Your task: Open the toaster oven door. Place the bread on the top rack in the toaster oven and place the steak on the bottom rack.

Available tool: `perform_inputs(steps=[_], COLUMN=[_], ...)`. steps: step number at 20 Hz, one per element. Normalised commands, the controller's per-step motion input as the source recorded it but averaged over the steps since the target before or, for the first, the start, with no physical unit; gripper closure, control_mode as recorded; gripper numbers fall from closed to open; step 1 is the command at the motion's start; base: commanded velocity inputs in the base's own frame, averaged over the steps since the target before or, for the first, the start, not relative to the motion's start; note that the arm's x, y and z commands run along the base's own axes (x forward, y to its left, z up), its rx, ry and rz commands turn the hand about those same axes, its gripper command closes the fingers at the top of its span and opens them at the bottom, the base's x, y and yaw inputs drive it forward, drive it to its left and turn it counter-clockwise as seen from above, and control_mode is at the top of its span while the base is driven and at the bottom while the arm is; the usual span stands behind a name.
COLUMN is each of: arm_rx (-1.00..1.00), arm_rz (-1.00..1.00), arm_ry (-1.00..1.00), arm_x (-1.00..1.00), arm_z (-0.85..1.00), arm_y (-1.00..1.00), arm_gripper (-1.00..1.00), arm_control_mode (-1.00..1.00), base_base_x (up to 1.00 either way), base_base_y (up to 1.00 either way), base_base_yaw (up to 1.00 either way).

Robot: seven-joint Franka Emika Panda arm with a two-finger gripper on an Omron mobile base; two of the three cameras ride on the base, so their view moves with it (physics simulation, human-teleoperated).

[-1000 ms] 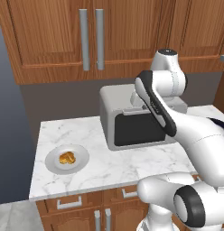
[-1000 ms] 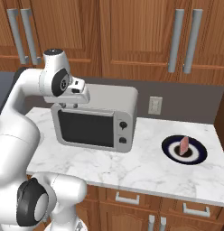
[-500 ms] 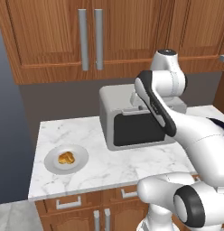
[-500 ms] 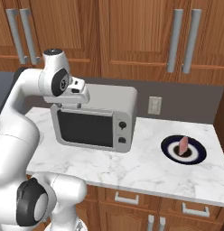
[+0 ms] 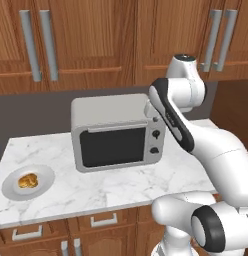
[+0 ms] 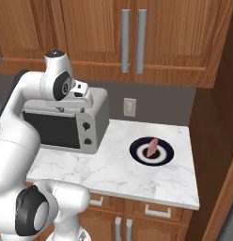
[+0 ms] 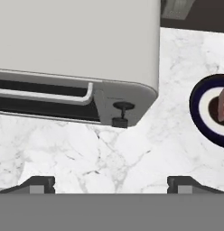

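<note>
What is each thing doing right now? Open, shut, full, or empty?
toaster oven door: shut, upright.
gripper: open, holding nothing, above the toaster oven.
bread: lying on the grey plate.
steak: on the dark-rimmed plate.
cabinet doors: shut.

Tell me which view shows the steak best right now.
The right base view: the steak stands whole on its dark plate, unobstructed. The hand view cuts it off at the right edge.
</note>
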Motion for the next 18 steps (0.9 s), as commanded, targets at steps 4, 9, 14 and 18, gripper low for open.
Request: perform_inputs(steps=[4,9,14,18], arm_rx=[0.00,0.00,0.00,0.00], arm_rz=[0.00,0.00,0.00,0.00], arm_ry=[0.00,0.00,0.00,0.00], arm_x=[0.00,0.00,0.00,0.00], arm_z=[0.00,0.00,0.00,0.00], arm_y=[0.00,0.00,0.00,0.00], arm_gripper=[-1.00,-1.00,-1.00,-1.00], arm_control_mode=[1.00,1.00,1.00,1.00], base_base_x=[0.00,0.00,0.00,0.00], base_base_y=[-0.60,-0.39,0.00,0.00], base_base_yaw=[0.00,0.00,0.00,0.00])
